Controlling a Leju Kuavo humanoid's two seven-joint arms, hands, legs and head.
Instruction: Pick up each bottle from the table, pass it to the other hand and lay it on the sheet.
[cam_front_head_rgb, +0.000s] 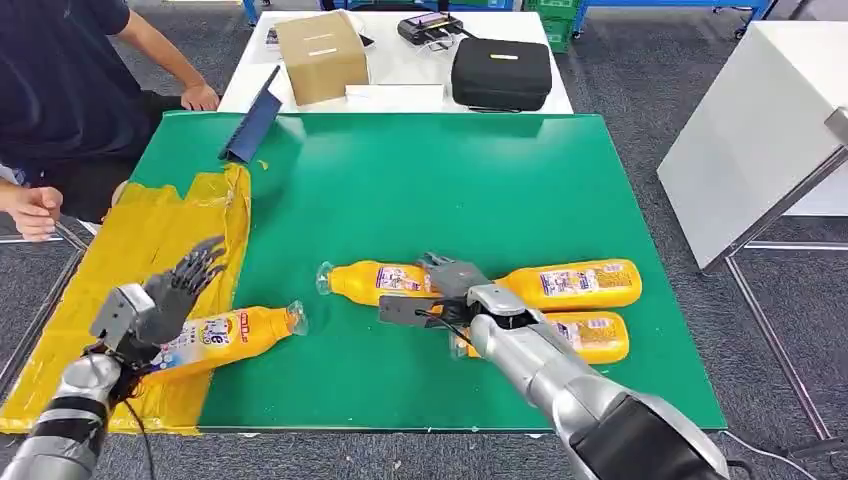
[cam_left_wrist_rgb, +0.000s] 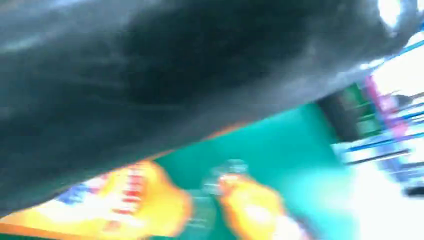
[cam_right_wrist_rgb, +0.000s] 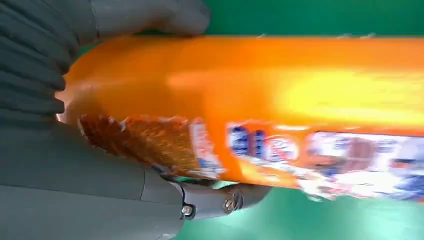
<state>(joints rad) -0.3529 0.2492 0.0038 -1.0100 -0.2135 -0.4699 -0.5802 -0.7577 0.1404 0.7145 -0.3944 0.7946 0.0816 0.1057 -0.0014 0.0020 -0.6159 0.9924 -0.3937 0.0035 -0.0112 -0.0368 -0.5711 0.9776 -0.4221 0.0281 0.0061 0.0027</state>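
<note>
Left hand (cam_front_head_rgb: 172, 290): raised, fingers spread apart, holding nothing. An orange bottle (cam_front_head_rgb: 225, 338) lies on its side just below and beside those fingers, base end on the yellow sheet (cam_front_head_rgb: 140, 240), clear cap end out on the green tabletop (cam_front_head_rgb: 420, 170). Left wrist view is motion-blurred; orange bottle shapes on green can be made out.

Right hand (cam_front_head_rgb: 448, 292): down among the three bottles at table centre. In the right wrist view its fingers (cam_right_wrist_rgb: 150, 15) and thumb wrap an orange bottle (cam_right_wrist_rgb: 260, 110), fingers on one side, thumb on the other, so it grips that bottle. In the head view this looks like the one of these three nearest the sheet, partly hidden behind the hand. A second bottle (cam_front_head_rgb: 375, 281) lies partly under the forearm, cap pointing toward the sheet. A third (cam_front_head_rgb: 575, 283) lies beside the hand, away from the sheet. All on their sides.

Surface: green mat, sheet draped along its left edge, a dark blue folder (cam_front_head_rgb: 251, 126) standing at the far corner.

Room: white table behind with a cardboard box (cam_front_head_rgb: 321, 55) and black case (cam_front_head_rgb: 501, 72); another white table (cam_front_head_rgb: 760, 130) to the right; grey carpet. Person in dark top (cam_front_head_rgb: 60, 80) at far left, one hand beside the white table.
</note>
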